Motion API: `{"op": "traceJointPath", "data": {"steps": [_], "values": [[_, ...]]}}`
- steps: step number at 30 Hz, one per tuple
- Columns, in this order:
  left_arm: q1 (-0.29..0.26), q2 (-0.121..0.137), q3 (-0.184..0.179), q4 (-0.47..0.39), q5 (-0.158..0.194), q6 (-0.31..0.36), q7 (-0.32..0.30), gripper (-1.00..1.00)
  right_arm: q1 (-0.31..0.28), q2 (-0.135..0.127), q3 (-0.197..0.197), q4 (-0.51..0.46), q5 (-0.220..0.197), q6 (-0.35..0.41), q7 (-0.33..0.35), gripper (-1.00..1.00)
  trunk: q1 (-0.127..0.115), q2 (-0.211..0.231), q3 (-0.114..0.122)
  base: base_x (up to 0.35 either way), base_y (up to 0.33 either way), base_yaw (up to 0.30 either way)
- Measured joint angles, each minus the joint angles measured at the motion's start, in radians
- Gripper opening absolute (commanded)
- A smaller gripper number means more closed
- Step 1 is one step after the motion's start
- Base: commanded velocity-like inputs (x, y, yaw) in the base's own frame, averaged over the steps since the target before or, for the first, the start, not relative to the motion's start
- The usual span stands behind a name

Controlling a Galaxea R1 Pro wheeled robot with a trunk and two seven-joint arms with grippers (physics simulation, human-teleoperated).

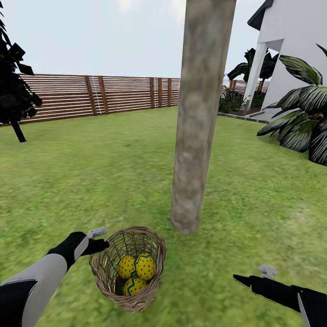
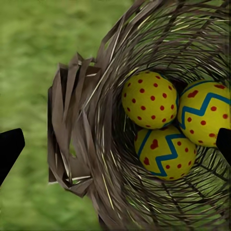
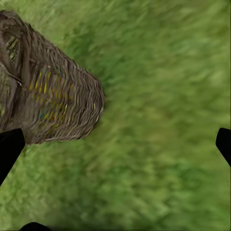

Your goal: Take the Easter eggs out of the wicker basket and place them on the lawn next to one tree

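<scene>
The wicker basket (image 1: 131,302) stands on the lawn (image 1: 91,172), just in front of the thick pale tree trunk (image 1: 200,127). Three yellow Easter eggs lie together inside it: one (image 1: 126,266), a second (image 1: 145,266) and a third (image 1: 134,285). My left gripper (image 1: 103,238) is open at the basket's left rim. In the left wrist view the eggs (image 2: 149,98) (image 2: 207,113) (image 2: 166,151) sit in plain sight inside the basket, and the left gripper (image 2: 115,144) is spread wide and empty. My right gripper (image 1: 252,274) is open over grass to the right of the basket (image 3: 62,106).
A brown slat fence (image 1: 113,93) runs along the back. A white house (image 1: 295,45) and a broad-leafed palm (image 1: 304,118) stand at the right. A dark thin-trunked tree (image 1: 13,91) is at the far left. Open grass surrounds the trunk.
</scene>
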Motion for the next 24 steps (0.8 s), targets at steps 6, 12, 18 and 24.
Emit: {"op": "traceJointPath", "data": {"steps": [6,12,18,24], "values": [[0.000,0.002,0.000,0.000,0.000,0.002,0.000,1.00,0.000,-0.017,-0.037,-0.017,-0.001,0.059,0.052,1.00,-0.023,0.042,0.019,0.000,0.000,0.000],[-0.003,0.019,0.001,-0.001,-0.002,0.010,0.000,1.00,0.000,-0.015,-0.042,-0.018,0.001,0.051,0.045,1.00,-0.046,0.084,0.038,0.000,0.000,0.000],[0.006,0.081,0.009,-0.151,0.002,0.152,-0.028,1.00,0.000,-0.013,-0.039,-0.015,0.003,0.044,0.043,1.00,-0.069,0.126,0.056,0.000,0.000,0.000],[0.024,0.099,0.040,-0.190,-0.003,0.172,-0.042,1.00,0.000,-0.011,-0.037,-0.010,0.011,0.034,0.043,1.00,-0.092,0.168,0.075,0.000,0.000,0.000]]}}
